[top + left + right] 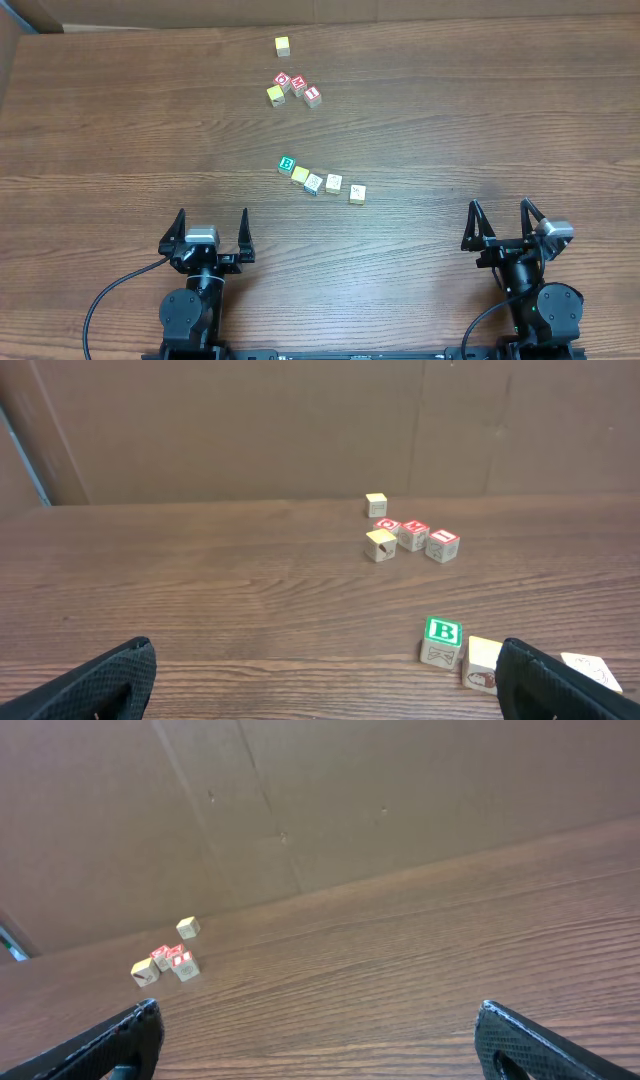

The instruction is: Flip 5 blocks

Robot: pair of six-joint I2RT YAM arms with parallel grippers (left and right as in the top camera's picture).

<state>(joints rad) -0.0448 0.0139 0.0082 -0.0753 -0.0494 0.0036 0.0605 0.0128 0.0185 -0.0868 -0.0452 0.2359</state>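
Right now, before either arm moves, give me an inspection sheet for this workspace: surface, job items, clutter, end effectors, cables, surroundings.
Surface: wood-grain table, no spills or marks seen.
Job's things: five blocks in a slanted row mid-table, green B block at its left end; none held.
Clutter: four-cube cluster farther out, three with red-and-white letters; lone yellow-topped cube beyond it.
End effectors: left end effector and right end effector both open, empty, near the table's front edge.
Cables: black cable loops beside the left arm; second cable by the right arm.
Surroundings: brown cardboard wall behind the table.
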